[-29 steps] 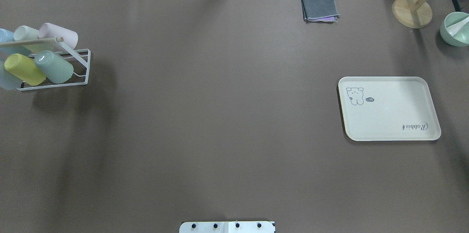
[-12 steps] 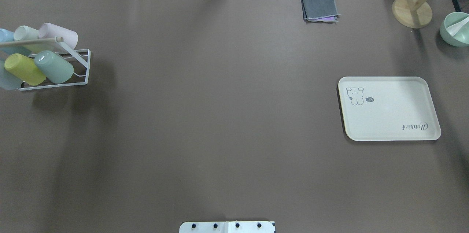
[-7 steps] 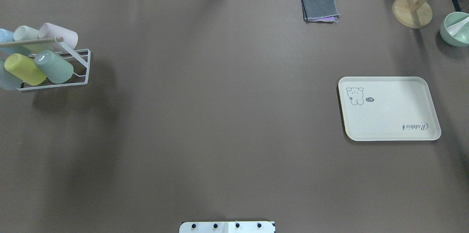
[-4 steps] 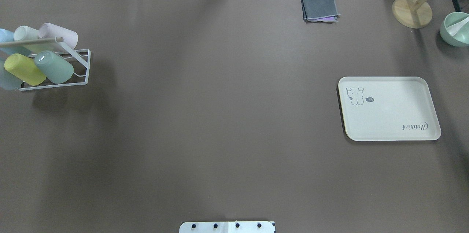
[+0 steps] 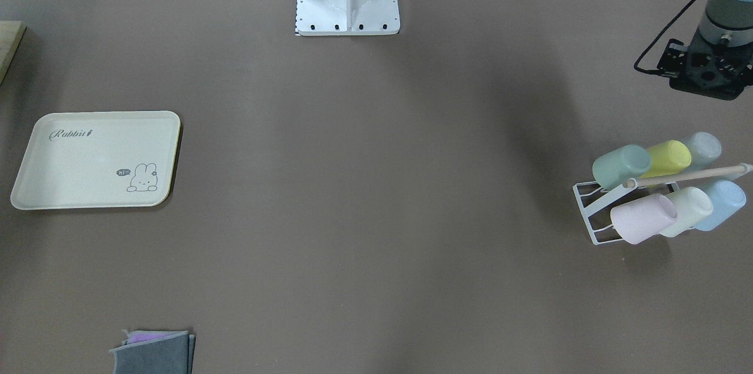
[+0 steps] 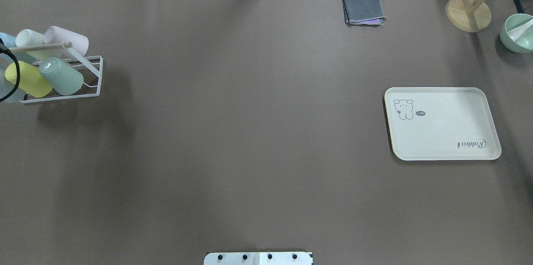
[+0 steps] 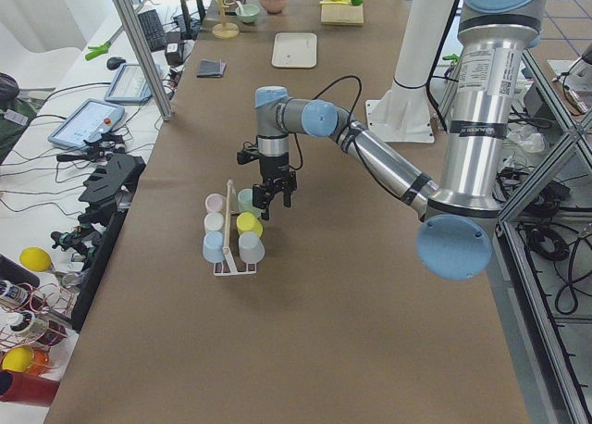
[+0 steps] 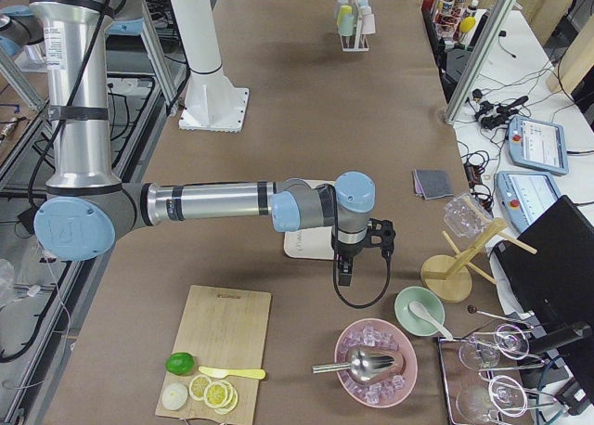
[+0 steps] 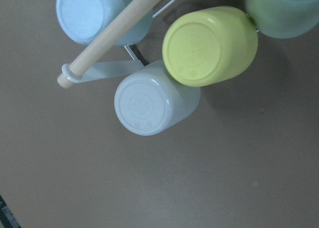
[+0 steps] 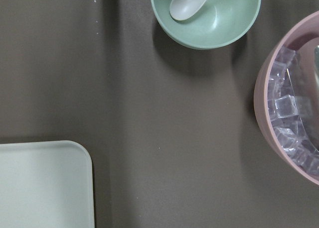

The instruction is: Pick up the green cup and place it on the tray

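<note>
The green cup [image 6: 62,76] lies tilted in a white wire rack [image 6: 93,77] at the table's left, next to a yellow cup [image 6: 27,79]. It also shows in the front view [image 5: 620,165] and at the top right of the left wrist view [image 9: 281,11]. The cream tray [image 6: 443,123] lies bare at the right, and its corner shows in the right wrist view [image 10: 45,183]. My left gripper [image 7: 275,191] hangs just above the rack's cups; it is open. My right gripper [image 8: 343,275] hangs beside the tray; I cannot tell its state.
The rack also holds pink [image 6: 68,40], cream [image 6: 29,39] and blue cups under a wooden bar. A folded grey cloth [image 6: 363,8], a wooden stand [image 6: 468,13] and a green bowl with a spoon [image 6: 518,33] stand at the far right. A pink bowl of ice [image 10: 294,108] is near the right wrist.
A black cable of the left arm has come into the overhead view at the left edge, over the rack. The cups and tray have not moved.
</note>
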`<control>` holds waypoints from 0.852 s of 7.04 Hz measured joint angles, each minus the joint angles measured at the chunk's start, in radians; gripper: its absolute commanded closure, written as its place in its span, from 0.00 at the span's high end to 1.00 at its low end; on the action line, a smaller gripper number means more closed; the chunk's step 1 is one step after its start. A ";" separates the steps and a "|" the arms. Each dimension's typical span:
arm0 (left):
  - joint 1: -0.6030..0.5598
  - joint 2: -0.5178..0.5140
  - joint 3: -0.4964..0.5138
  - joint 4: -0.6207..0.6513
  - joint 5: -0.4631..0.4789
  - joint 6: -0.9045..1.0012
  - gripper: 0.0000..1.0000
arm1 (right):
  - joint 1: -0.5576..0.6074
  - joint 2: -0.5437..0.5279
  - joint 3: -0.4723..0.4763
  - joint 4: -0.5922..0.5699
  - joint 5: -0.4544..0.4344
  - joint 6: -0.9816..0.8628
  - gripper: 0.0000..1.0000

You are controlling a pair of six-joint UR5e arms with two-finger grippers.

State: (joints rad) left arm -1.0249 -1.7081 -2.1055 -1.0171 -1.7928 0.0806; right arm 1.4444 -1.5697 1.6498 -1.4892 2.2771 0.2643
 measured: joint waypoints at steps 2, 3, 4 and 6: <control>0.130 -0.111 0.006 0.127 0.161 0.004 0.98 | -0.105 0.018 -0.004 0.035 -0.031 0.144 1.00; 0.185 -0.150 0.023 0.156 0.233 0.008 0.98 | -0.158 0.024 -0.006 0.076 -0.041 0.231 1.00; 0.225 -0.185 0.051 0.173 0.309 0.025 0.98 | -0.193 0.024 -0.008 0.108 -0.040 0.288 1.00; 0.273 -0.235 0.113 0.182 0.474 0.092 0.98 | -0.212 0.004 -0.017 0.132 0.016 0.320 0.99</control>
State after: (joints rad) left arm -0.7521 -1.9431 -1.9928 -0.8353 -1.3186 0.1730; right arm 1.2321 -1.5654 1.6327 -1.3570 2.2933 0.5847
